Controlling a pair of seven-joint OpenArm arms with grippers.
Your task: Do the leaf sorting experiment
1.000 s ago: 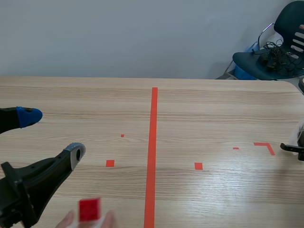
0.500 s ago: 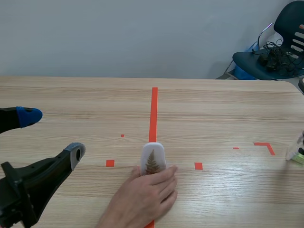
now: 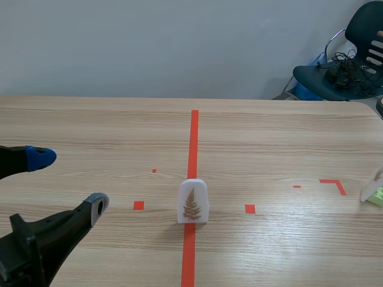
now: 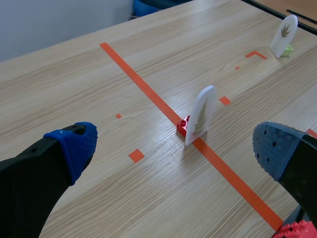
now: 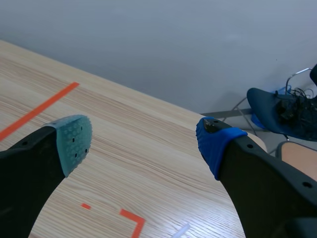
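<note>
Left tool (image 3: 67, 179): fingers (image 3: 96, 203) wide apart, holding nothing; right tool (image 5: 144, 143) likewise. Leaf card (image 3: 192, 201): upright on the bench's centre tape line (image 3: 194, 137), ahead of left tool. Advice: close across its flat faces, keeping it vertical.

White leaf card (image 4: 200, 115) ahead of the left gripper (image 4: 173, 146), between its black fingers (image 4: 29, 178), printed with a brown fern; red brick (image 4: 184, 125) at its foot. Far beyond the grey-blue dotted pad (image 4: 272, 148), a second card (image 4: 283, 29), also white with a brown leaf, on a green brick (image 4: 288, 49). Opposite pad (image 4: 77, 144) bright blue, dotted too. On the right gripper (image 5: 143, 139), one grey-green pad (image 5: 74, 141) with dark dots, one blue pad (image 5: 215, 141). Table (image 3: 269, 131) in pale wood grain with orange-red tape.
</note>
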